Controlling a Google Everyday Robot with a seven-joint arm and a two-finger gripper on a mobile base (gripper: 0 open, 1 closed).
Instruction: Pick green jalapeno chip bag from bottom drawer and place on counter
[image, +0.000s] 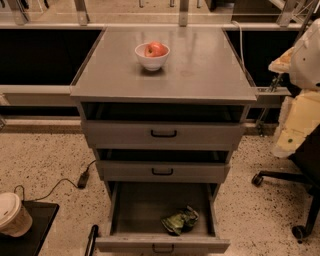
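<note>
The green jalapeno chip bag (180, 220) lies crumpled on the floor of the bottom drawer (127, 207), toward its front right. That drawer is pulled far out, and its black handle shows at the lower edge of the view. The counter (200, 67) is the flat grey top of the cabinet. My gripper is open and in view. It and pale parts of my arm (303, 85) show at the right edge, well away from the bag.
A white bowl (151, 61) holding a red apple (155, 49) stands on the counter, back centre. The two upper drawers (125, 134) are slightly open. A black chair base (290, 180) is at the right, a paper cup (12, 214) on a black tray at lower left, and a cable (60, 186) on the floor.
</note>
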